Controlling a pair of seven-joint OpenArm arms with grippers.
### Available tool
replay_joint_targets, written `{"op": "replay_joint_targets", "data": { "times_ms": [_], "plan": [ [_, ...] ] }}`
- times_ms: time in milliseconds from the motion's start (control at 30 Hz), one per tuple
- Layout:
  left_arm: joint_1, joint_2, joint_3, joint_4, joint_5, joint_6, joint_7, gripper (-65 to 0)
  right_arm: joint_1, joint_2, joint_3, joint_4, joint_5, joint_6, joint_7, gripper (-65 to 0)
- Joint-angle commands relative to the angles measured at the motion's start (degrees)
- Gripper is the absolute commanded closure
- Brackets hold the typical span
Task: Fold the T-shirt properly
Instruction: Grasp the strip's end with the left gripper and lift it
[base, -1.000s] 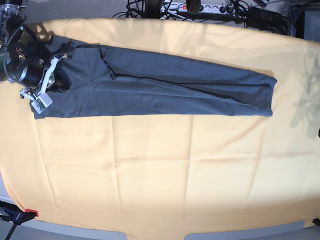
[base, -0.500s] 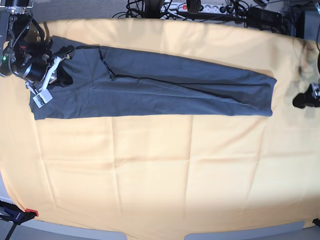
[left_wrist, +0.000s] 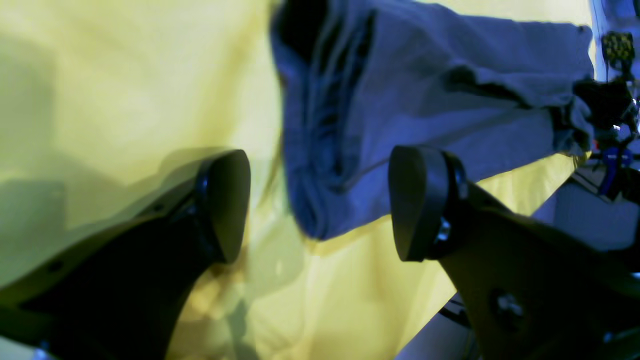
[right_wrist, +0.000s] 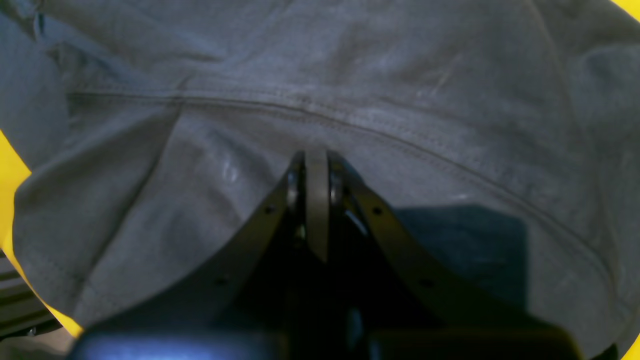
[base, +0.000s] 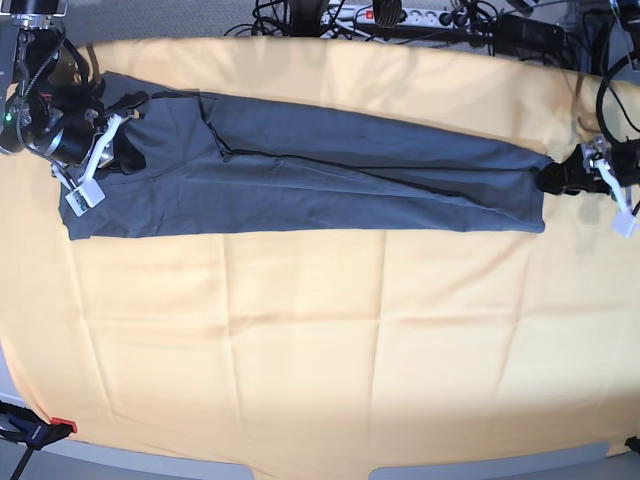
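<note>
Base view: the T-shirt (base: 310, 170) is seen lying as a long narrow band across the far part of the desk (base: 300, 350). The left claw (left_wrist: 320, 202) is held released beside the hem end. The right claw (right_wrist: 316, 200) is clenched over the other end, seemingly with no cloth pinched. Soft, light, limp fabric is judged; both corners of each end should be gripped.
</note>
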Motion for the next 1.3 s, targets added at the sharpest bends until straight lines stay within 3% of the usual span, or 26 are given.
{"op": "replay_joint_targets", "data": {
  "times_ms": [0, 533, 600, 733, 767, 1000, 1133, 1267],
  "plan": [
    [-0.4, -1.0, 0.6, 0.6, 0.6, -0.2, 1.0, -45.1, 0.3, 1.0, 0.4, 0.3, -0.6, -0.5, -0.1, 0.0],
    [-0.7, 5.9, 1.6, 0.7, -2.2, -2.3, 0.2, -43.6, 0.3, 1.0, 0.4, 0.3, -0.4, -0.5, -0.3, 0.0],
    [-0.8, 5.7, 1.6, 0.7, -2.1, -2.4, 0.0, -36.9, 0.3, 1.0, 0.4, 0.3, -0.5, -0.5, -0.3, 0.0],
    [-1.9, 5.5, 1.3, 0.7, -1.7, -2.4, -0.2, -2.8, 0.3, 1.0, 0.4, 0.3, -0.4, -0.5, -0.3, 0.0],
    [-2.4, 5.6, 1.0, 0.7, -0.9, -2.4, -0.2, 0.0, 0.3, 1.0, 0.4, 0.3, -0.2, -0.5, -0.3, 0.0],
    [-6.5, 5.4, -1.4, 0.7, 3.7, -0.7, -1.7, 0.0, 2.1, 1.7, 0.5, 0.4, 7.2, -0.5, -0.4, -0.6],
    [-8.2, 3.6, -3.2, 0.7, 4.6, -0.6, -1.7, 0.0, 5.2, 1.8, 0.5, 0.5, 9.0, -0.5, -1.9, -17.6],
    [-8.5, -0.1, -4.5, 0.7, 4.6, 0.7, -1.4, 0.0, 6.0, 1.8, 0.5, 0.5, 11.3, -0.5, -2.9, -19.7]
  ]
}}
